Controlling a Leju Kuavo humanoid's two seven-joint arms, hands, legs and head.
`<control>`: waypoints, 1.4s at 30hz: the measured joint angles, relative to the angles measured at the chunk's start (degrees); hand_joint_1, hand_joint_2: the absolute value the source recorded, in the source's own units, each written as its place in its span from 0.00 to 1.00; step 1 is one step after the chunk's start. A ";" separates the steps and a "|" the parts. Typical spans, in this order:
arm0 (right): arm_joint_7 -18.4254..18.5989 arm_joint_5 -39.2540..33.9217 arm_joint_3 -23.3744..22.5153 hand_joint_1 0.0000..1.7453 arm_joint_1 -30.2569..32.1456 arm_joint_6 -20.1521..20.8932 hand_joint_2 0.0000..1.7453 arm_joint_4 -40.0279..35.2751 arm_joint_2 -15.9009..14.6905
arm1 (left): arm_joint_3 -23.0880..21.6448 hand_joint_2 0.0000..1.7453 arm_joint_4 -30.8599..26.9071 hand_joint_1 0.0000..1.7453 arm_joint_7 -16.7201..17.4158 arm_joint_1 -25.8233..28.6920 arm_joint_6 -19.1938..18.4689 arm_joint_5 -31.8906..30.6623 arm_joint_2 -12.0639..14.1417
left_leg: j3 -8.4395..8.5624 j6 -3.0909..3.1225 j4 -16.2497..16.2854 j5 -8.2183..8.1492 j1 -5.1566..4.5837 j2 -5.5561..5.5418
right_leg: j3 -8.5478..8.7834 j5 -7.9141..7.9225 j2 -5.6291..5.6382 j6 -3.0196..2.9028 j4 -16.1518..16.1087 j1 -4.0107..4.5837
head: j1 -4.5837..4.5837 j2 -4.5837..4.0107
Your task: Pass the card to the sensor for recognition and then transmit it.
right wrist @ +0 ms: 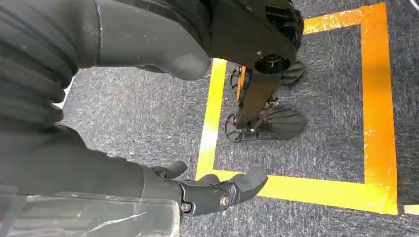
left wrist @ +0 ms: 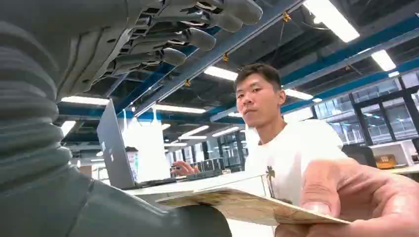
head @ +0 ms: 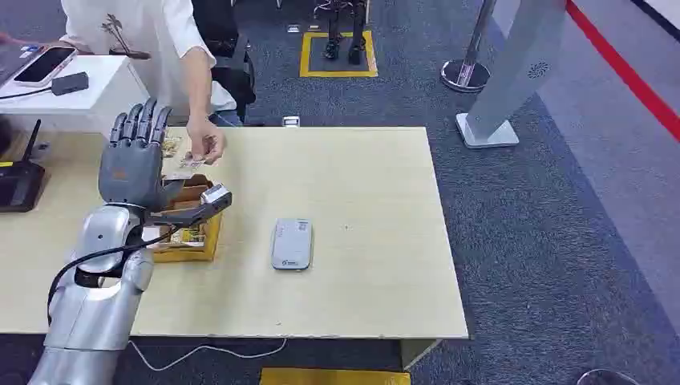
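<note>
Lying flat between a person's fingers (head: 207, 149), thin printed card (head: 191, 162), held over the wooden table (head: 353, 176) just beside the left hand (head: 135, 160), whose dark fingers stand spread, holding nothing. Rounded grey sensor (head: 291, 243) flat on the table, near a yellow box (head: 189, 241). Right hand (right wrist: 217, 190): fingers open, empty, above speckled carpet (right wrist: 148, 113).

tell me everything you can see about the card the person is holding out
The card is thin and flat, pale with a yellowish brown printed pattern that looks like paper or card stock. A person's hand pinches one end, holding it roughly level above the far left part of the table, beside the raised left hand. In the left wrist view its other end passes behind that hand's thumb; contact is unclear.
</note>
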 joint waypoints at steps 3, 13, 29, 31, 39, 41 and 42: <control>0.00 0.00 -0.02 0.00 0.00 0.00 1.00 0.00 0.00 | 0.00 1.00 0.00 1.00 0.00 0.00 -0.04 -0.09 0.00 | 0.00 0.00 0.00 0.00 0.00 0.00 | 0.00 0.00 0.00 0.00 0.00 0.00 | 0.00 0.00; -0.02 0.26 -0.35 0.00 0.00 0.00 1.00 -0.02 0.00 | 1.79 1.00 -0.66 1.00 -1.05 0.12 -1.88 -1.11 -1.42 | -0.01 0.00 0.00 0.00 0.00 0.00 | 0.00 0.00 0.00 0.00 0.00 0.00 | -0.02 0.00; -0.11 1.18 -1.11 0.00 -0.07 0.00 1.00 -0.07 0.02 | 3.32 1.00 -0.83 1.00 -1.11 0.09 -2.97 -1.97 -3.04 | 0.00 0.00 0.00 0.00 0.00 0.00 | 0.00 0.00 0.00 0.00 0.00 0.00 | 0.00 0.00; -0.11 1.20 -1.16 0.00 -0.08 0.00 1.00 -0.07 0.02 | 3.39 1.00 -0.83 1.00 -1.11 0.09 -3.02 -2.01 -3.10 | 0.00 0.00 0.00 0.00 0.00 0.00 | 0.00 0.00 0.00 0.00 0.00 0.00 | 0.00 0.00; -0.11 1.22 -1.44 0.00 -0.21 0.00 1.00 -0.07 0.09 | 3.76 1.00 -0.85 1.00 -1.11 0.08 -3.10 -2.14 -3.34 | 0.00 0.00 0.00 0.00 0.00 0.00 | 0.00 0.00 0.00 0.00 0.00 0.00 | 0.00 0.00; -0.11 1.22 -1.51 0.00 -0.25 0.00 1.00 -0.07 0.15 | 3.76 1.00 -0.85 1.00 -1.12 0.09 -3.17 -2.27 -3.34 | 0.00 0.00 0.00 0.00 0.00 0.00 | 0.00 0.00 0.00 0.00 0.00 0.00 | 0.00 0.00; -0.11 1.29 -1.53 0.00 -0.28 0.00 1.00 -0.07 0.18 | 3.76 1.00 -0.85 1.00 -1.11 0.09 -3.21 -2.42 -3.34 | 0.00 0.00 0.00 0.00 0.00 0.00 | 0.00 0.00 0.00 0.00 0.00 0.00 | 0.00 0.00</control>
